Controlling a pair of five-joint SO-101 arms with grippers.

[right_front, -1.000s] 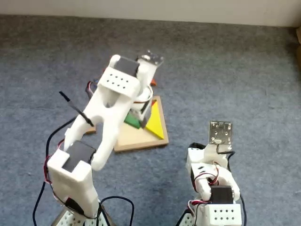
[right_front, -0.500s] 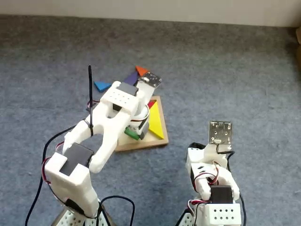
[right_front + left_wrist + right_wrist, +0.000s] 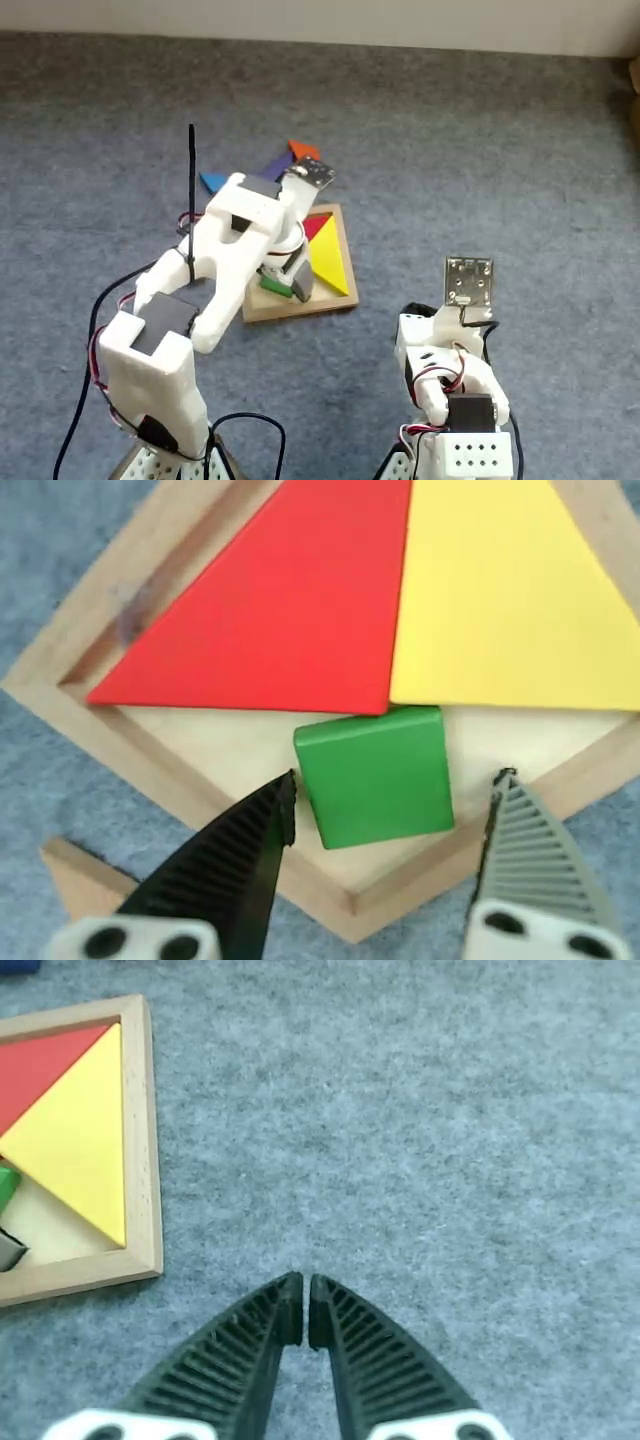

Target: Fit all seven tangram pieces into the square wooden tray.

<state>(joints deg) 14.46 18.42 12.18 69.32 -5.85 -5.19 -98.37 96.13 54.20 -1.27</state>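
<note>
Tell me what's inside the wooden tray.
A red triangle, a yellow triangle and a green square flanked by the open left pincer. In the high view, the arm covers part of the tray.

Looks like a small robotics lab or hobby test bench, indoors. The work surface is covered in grey short-pile carpet [image 3: 520, 150], and a pale wall strip [image 3: 400, 18] runs along the top of the high view. Two white 3D-printed desktop arms, the left arm [image 3: 215, 270] and the right arm [image 3: 450, 390], show exposed black servos [image 3: 470, 410] and loose wires [image 3: 452, 380]. A perforated base plate [image 3: 140, 466] sits at the bottom edge. A wooden tray [image 3: 300, 306] with coloured puzzle pieces lies on the carpet, centre frame.
</note>
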